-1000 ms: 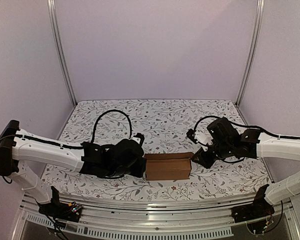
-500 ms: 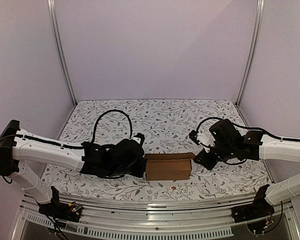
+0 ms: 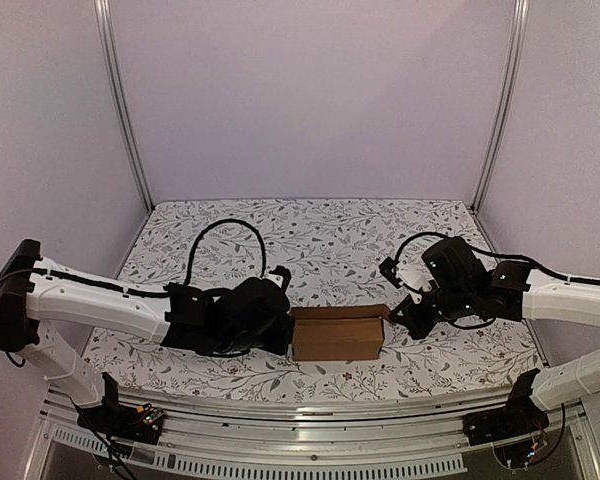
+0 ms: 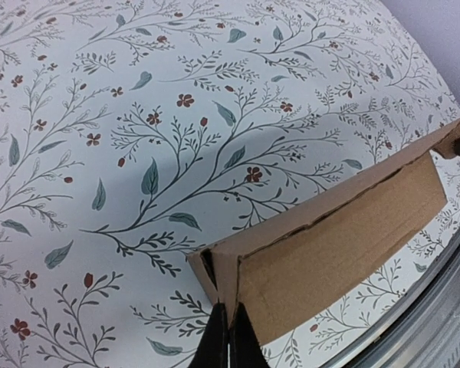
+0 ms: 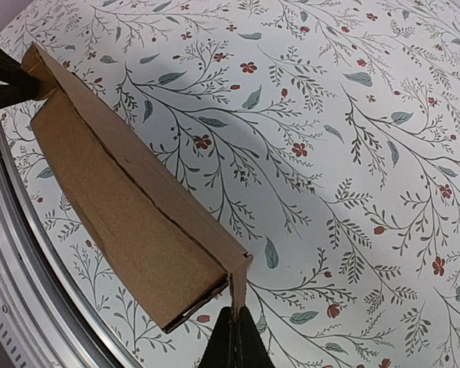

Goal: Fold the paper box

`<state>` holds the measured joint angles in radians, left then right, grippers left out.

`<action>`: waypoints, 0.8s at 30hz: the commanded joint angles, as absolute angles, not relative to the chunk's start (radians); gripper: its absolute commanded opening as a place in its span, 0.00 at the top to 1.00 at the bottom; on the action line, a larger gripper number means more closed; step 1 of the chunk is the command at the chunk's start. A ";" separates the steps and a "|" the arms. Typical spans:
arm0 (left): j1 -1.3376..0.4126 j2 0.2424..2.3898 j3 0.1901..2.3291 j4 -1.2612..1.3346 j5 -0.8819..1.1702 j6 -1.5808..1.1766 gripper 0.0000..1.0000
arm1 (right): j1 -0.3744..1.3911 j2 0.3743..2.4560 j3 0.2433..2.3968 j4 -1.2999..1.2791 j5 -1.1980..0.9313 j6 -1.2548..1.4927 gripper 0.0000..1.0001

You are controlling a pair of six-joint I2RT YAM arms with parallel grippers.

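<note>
The paper box (image 3: 337,335) is a plain brown cardboard block lying lengthwise on the flowered table between my two grippers. My left gripper (image 3: 286,336) is at its left end. In the left wrist view this gripper (image 4: 228,341) is shut on the thin end flap at the corner of the box (image 4: 337,245). My right gripper (image 3: 393,322) is at the right end. In the right wrist view it (image 5: 235,341) is shut on the narrow flap hanging from the corner of the box (image 5: 123,230). A slit runs along the box's top edge.
The flowered tablecloth (image 3: 320,240) covers the table. A metal rail (image 3: 310,440) runs along the near edge, close to the box's front face. Pale walls and two upright posts (image 3: 125,110) enclose the back and sides. Black cables (image 3: 220,240) loop above the wrists.
The right gripper's jaws have closed onto the box's right end flap, and that wrist has shifted slightly to the right. The left arm and the box have stayed put.
</note>
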<state>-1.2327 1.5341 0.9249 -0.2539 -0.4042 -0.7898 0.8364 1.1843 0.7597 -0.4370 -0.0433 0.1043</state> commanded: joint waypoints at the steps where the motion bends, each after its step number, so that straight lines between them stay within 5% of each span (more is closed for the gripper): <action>1: -1.255 1.569 0.930 -0.324 -0.369 -0.778 1.00 | 0.831 1.187 0.761 -0.439 -0.073 0.120 1.00; 24: -1.258 1.601 0.961 -0.324 -0.349 -0.787 1.00 | 0.938 1.191 0.785 -0.390 0.056 0.338 1.00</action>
